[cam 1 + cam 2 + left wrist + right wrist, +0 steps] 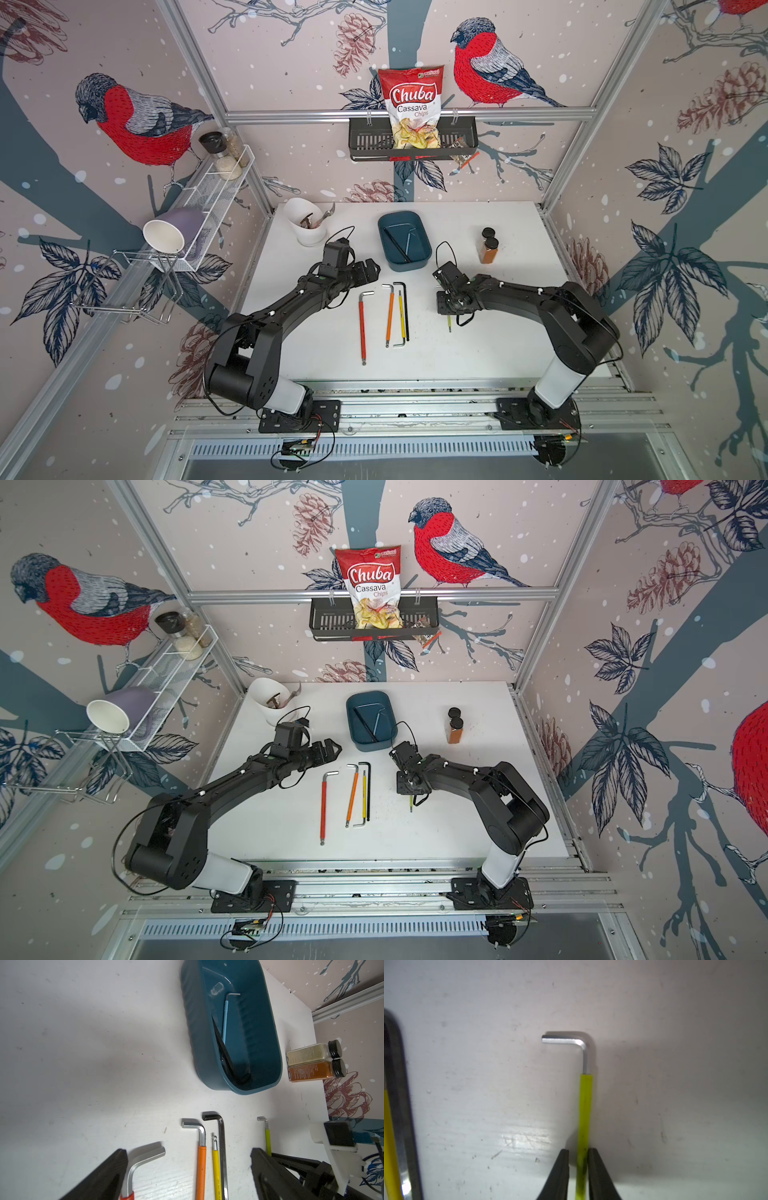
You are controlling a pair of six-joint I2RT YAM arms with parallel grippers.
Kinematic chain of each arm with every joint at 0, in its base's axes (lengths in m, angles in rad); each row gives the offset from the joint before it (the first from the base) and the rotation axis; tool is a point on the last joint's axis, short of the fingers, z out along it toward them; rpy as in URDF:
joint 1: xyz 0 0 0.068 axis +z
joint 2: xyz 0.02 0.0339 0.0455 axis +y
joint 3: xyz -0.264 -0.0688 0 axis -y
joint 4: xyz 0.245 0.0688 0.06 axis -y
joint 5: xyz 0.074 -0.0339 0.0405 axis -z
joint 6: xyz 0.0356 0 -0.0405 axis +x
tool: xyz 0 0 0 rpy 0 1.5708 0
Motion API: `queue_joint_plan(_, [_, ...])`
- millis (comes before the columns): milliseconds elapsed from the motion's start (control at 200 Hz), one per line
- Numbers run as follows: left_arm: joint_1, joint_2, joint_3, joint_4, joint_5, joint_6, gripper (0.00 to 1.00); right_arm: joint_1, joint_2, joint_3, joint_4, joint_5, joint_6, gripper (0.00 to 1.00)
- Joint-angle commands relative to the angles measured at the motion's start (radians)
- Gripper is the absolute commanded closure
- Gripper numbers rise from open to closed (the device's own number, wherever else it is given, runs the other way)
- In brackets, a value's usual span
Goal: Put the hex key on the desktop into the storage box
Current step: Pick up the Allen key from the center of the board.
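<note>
Top views, both: the surface (498,353) carries a row of four keys between the arms: red key (362,328), orange key (390,316), yellow key (401,320) and black key (400,284). The storage box (404,241) stands beyond them. The right arm (519,291) is bent down over a fifth key, the lime hex key (449,324), and only its tail shows past the wrist. The left fingers (368,270) hang near the box, touching nothing.

Left wrist: the left fingers (99,1178) are spread wide and empty. The storage box (234,1028) already holds a blue key (225,1020) and a dark key (228,1057). The lime hex key (268,1140) lies flat on the surface, well apart from the box.

Right wrist: the right fingers (600,1178) are narrow and straddle the sleeve of the lime hex key (584,1109), back from its bend. One finger looks to be touching it and a sliver of shadow shows at the other (so I cannot tell if the pinch is firm). The key lies flat on the surface.

Step in hand, by my read: grasping the lime key, with three keys' worth of work or more left. The next move calls for a firm pinch and a straight lift clear of the surface. Then carry it over the box rim, line the shaft up with the box's long side and let go inside (a thin shaft may swivel in the grip).
</note>
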Motion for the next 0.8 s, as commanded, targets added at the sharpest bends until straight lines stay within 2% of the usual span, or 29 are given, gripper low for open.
queue_joint_plan(0, [-0.004,0.001,0.0,0.041,0.002,0.005,0.04,0.009,0.045,-0.024,-0.059,-0.032,0.023,0.89])
queue_joint_plan(145, [-0.005,-0.004,-0.004,0.038,-0.003,0.005,0.04,0.009,0.035,-0.021,-0.043,-0.049,0.027,1.0])
queue_joint_plan(795, [-0.023,-0.022,-0.002,0.061,0.034,0.011,0.04,-0.1,-0.232,0.033,0.052,-0.179,0.015,1.0])
